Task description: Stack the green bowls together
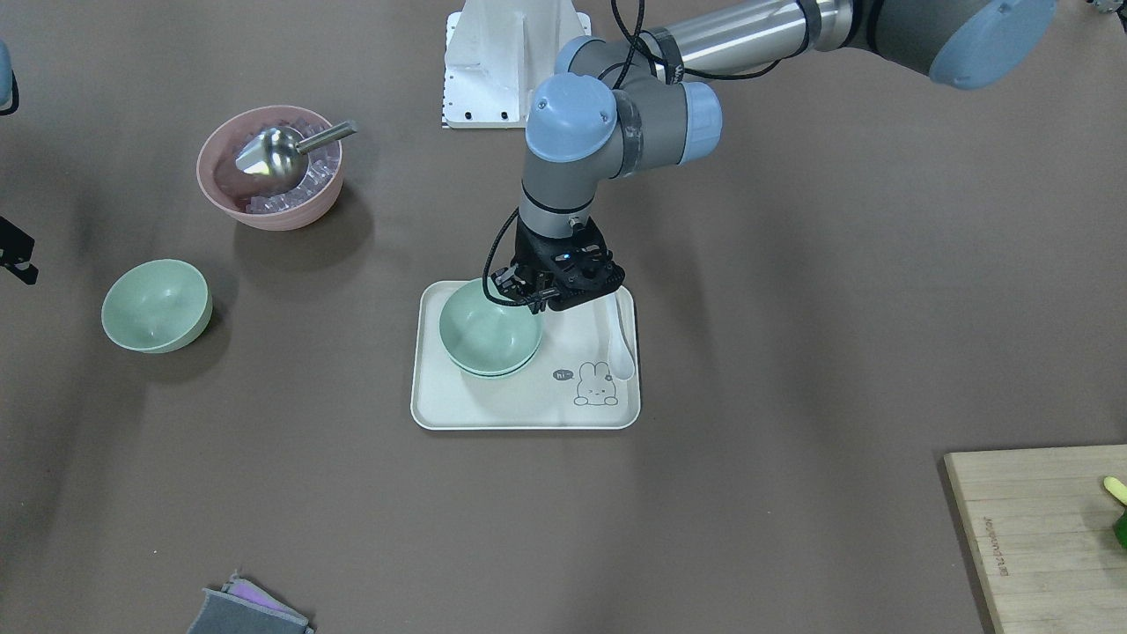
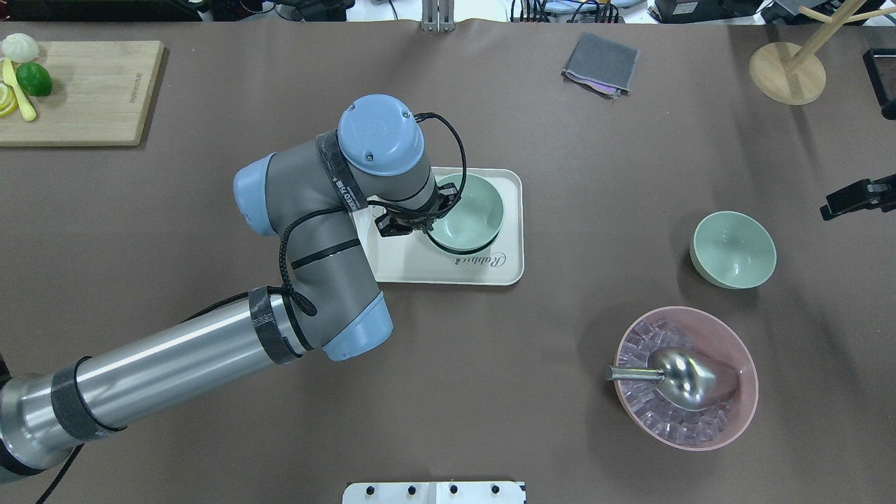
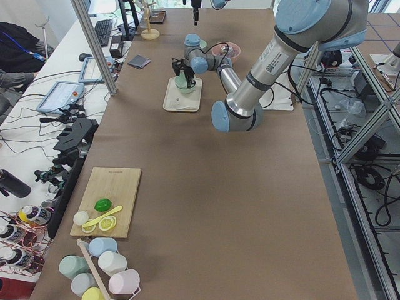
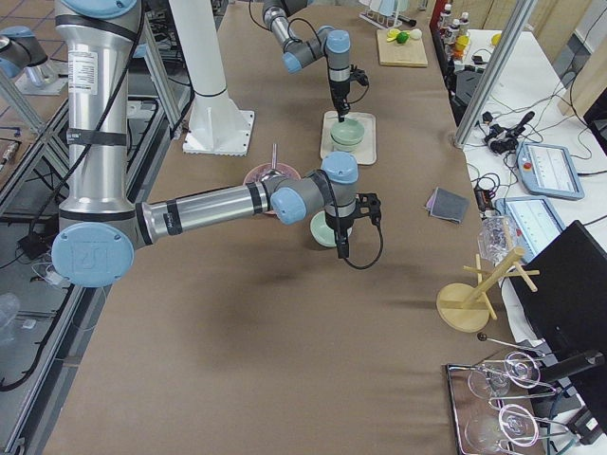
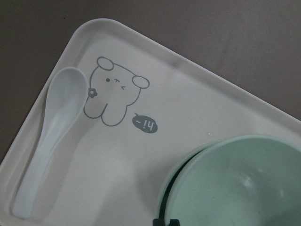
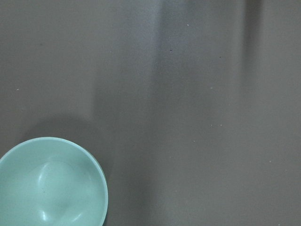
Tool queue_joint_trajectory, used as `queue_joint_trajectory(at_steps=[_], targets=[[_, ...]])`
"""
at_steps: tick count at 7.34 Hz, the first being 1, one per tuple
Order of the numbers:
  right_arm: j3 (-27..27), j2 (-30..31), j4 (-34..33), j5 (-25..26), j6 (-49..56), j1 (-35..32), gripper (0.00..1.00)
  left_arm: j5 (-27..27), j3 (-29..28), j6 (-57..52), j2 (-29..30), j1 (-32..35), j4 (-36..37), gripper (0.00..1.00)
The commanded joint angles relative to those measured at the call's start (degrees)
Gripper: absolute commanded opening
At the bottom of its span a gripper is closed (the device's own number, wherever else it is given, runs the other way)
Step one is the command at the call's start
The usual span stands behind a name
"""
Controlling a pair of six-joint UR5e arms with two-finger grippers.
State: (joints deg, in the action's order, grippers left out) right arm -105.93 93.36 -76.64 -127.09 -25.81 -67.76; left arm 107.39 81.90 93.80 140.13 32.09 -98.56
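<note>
Two green bowls [image 1: 489, 330] sit nested on the white rabbit tray [image 1: 493, 407]; they also show in the overhead view [image 2: 467, 210]. My left gripper [image 1: 526, 299] stands over the rim of the top bowl [image 5: 240, 188], shut on that rim, and a dark gap shows between the two bowls. The third green bowl [image 2: 733, 250] stands alone on the brown table and shows in the right wrist view [image 6: 49, 188]. My right gripper [image 2: 857, 198] hangs over the table beside it, fingers unclear.
A white spoon [image 5: 51, 136] lies on the tray beside the rabbit print. A pink bowl [image 2: 743, 413] with ice and a metal scoop [image 2: 689, 378] stands near the lone bowl. A cutting board [image 2: 84, 91], a grey cloth [image 2: 600, 64] and a wooden stand [image 2: 787, 72] lie farther off.
</note>
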Motion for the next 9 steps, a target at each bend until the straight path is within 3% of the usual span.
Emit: queue_joint_trajectory(at_steps=[1,9], targets=[[0.02,-0.02,-0.09,0.00,0.05,0.00,1.00,-0.07,-0.16,0.06,-0.04,-0.53,-0.06,0.00],[0.02,-0.02,0.00,0.00,-0.03,0.00,1.00,-0.07,-0.87,-0.29,-0.12,-0.54,-1.01,0.00]])
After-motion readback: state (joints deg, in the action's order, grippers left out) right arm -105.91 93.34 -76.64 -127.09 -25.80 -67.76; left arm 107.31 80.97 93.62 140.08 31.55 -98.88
